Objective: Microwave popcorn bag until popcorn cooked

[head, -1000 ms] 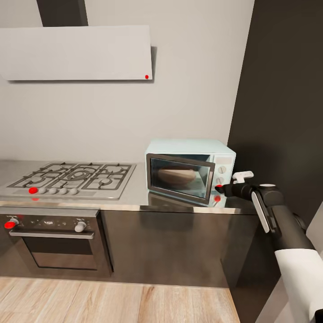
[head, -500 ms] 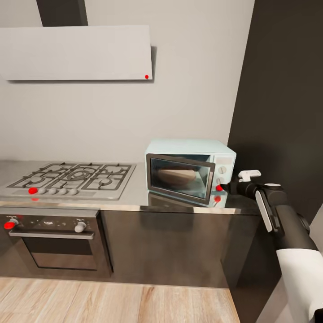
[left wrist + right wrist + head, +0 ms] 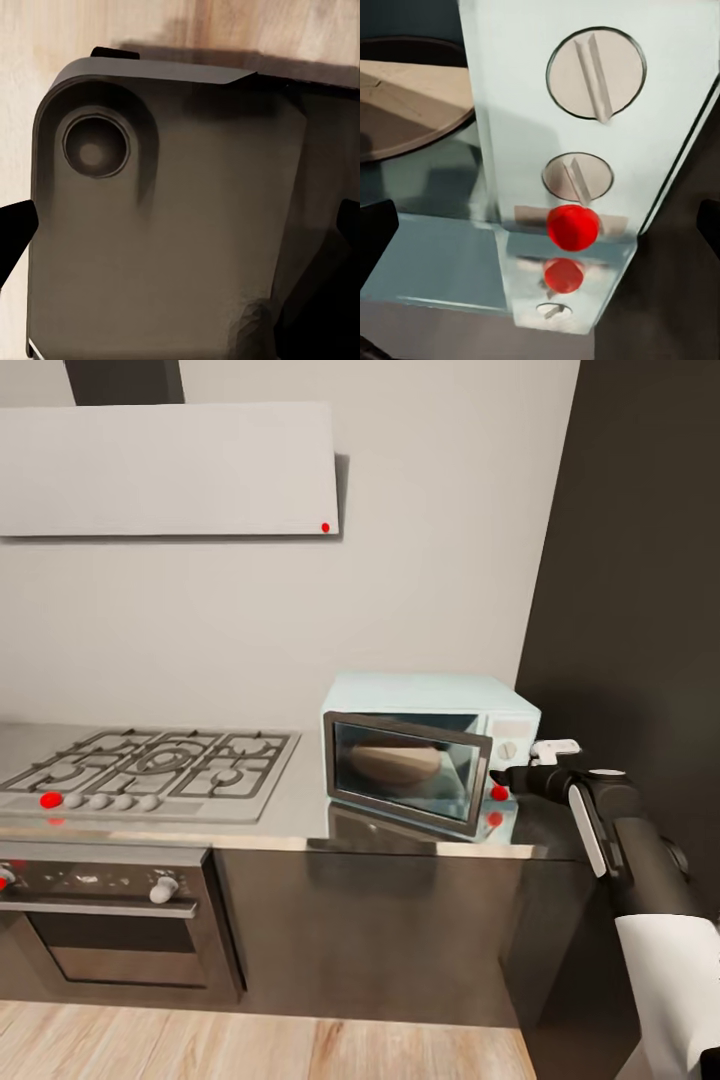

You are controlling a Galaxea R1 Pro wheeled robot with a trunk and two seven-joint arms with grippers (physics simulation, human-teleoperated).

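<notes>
The pale mint-blue microwave (image 3: pixel 430 695) stands at the right end of the grey countertop (image 3: pixel 270 815). Its dark glass door hangs slightly ajar, the free edge towards the knobs. Through the glass I see the round brown turntable plate (image 3: pixel 393 762) inside, also visible in the right wrist view (image 3: pixel 405 105). My right gripper (image 3: pixel 498 780) reaches to the control panel, just above the red light dot (image 3: pixel 497 793). In the right wrist view the gripper (image 3: pixel 540 240) is open, facing two round knobs (image 3: pixel 595 73) and the red dot (image 3: pixel 573 226). No popcorn pieces show.
A gas hob (image 3: pixel 150 765) sits left of the microwave, with an oven (image 3: pixel 110 910) below and a hood (image 3: pixel 170 470) above. A dark wall panel (image 3: pixel 640 610) rises to the right. My left gripper (image 3: pixel 180 240) hangs open over the robot's dark base and the wood floor (image 3: pixel 45 45).
The head camera has shifted, so the whole scene sits slightly differently. My right gripper stays at the microwave's control panel, close to the red dot.
</notes>
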